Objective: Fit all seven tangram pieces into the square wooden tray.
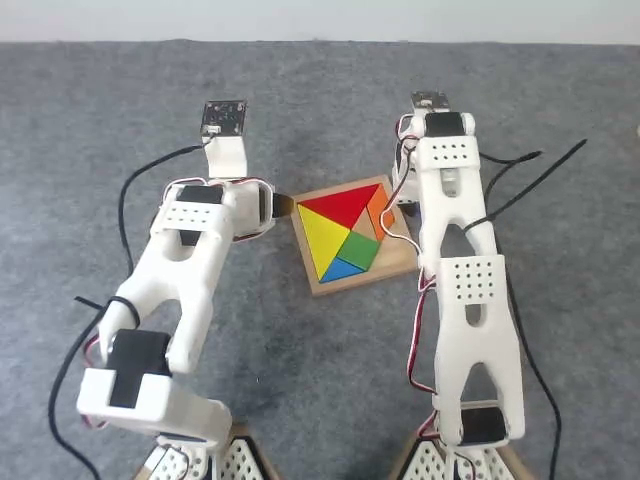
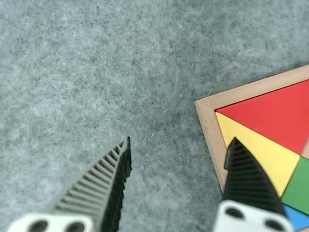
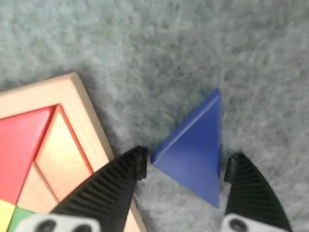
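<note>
Right gripper (image 3: 187, 159) stands open, its fingers either side of a dark blue triangular piece (image 3: 193, 150) lying flat on the grey felt worktop (image 3: 145, 43) just beside the square wooden tray (image 3: 89, 121). The piece's square corner points at the tray and its long edge faces away. Left gripper (image 2: 181, 142) hangs open and empty at the tray's opposite side.

Tray (image 1: 304, 250) light wood; red pc (image 1: 340, 205), yellow pc (image 1: 322, 240), green pc (image 1: 360, 250), lt-blue pc (image 1: 340, 268), orange pc (image 1: 376, 205). 1 loose triangle (image 3: 195, 154) dk blue. Mat (image 1: 300, 100) mottled grey.
</note>
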